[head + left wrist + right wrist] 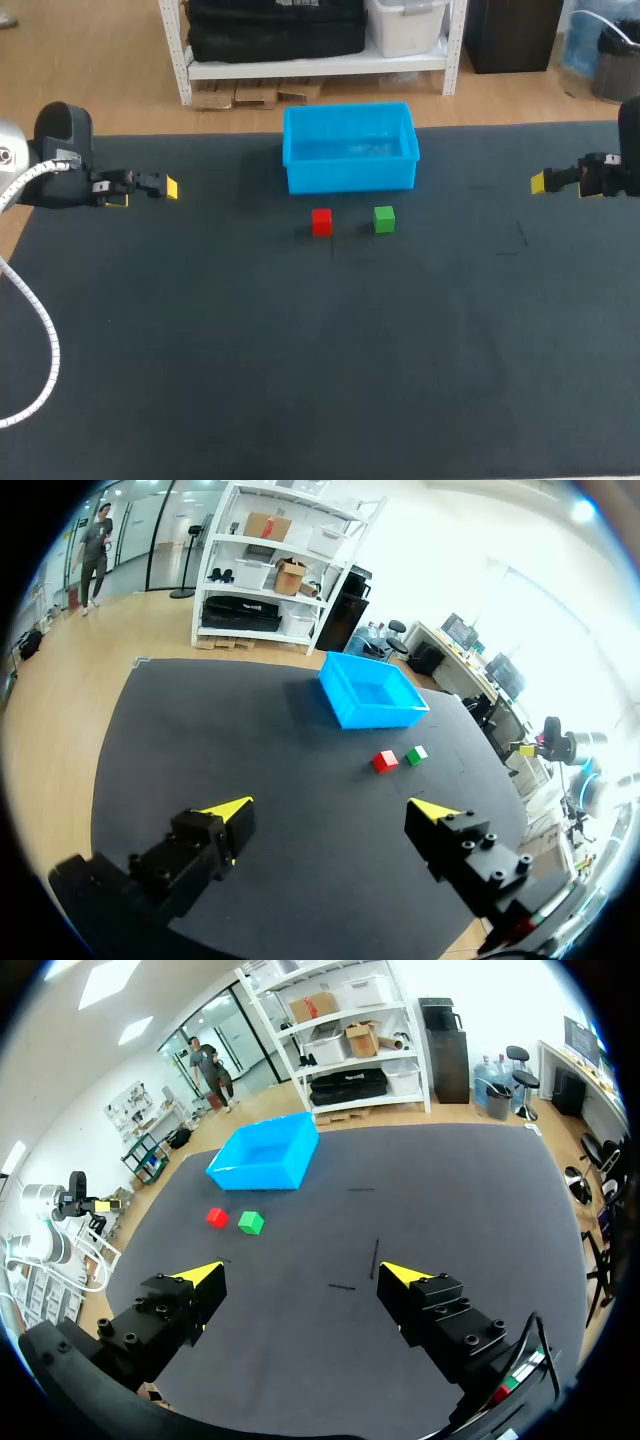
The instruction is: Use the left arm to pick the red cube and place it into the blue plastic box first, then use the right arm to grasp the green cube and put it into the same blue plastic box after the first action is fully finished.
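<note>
Red small cube (321, 222) and small green cube (384, 219) lie on the dark desk (300, 350) beside the open blue plastic box (350, 175), so both placements remain; left wrist: left end effector (332, 808) spread apart, empty, red cube far ahead; right wrist: right end effector (302, 1273) likewise apart, green cube far ahead.

Dark table (300, 380), few short black marks (375, 1257) on its surface

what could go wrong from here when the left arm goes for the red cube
The red cube and green cube sit side by side, apart but near, so the open left end effector might nudge the green one while closing on the red. Both lie just in front of the blue plastic box, so a low carry might clip its front wall.
</note>
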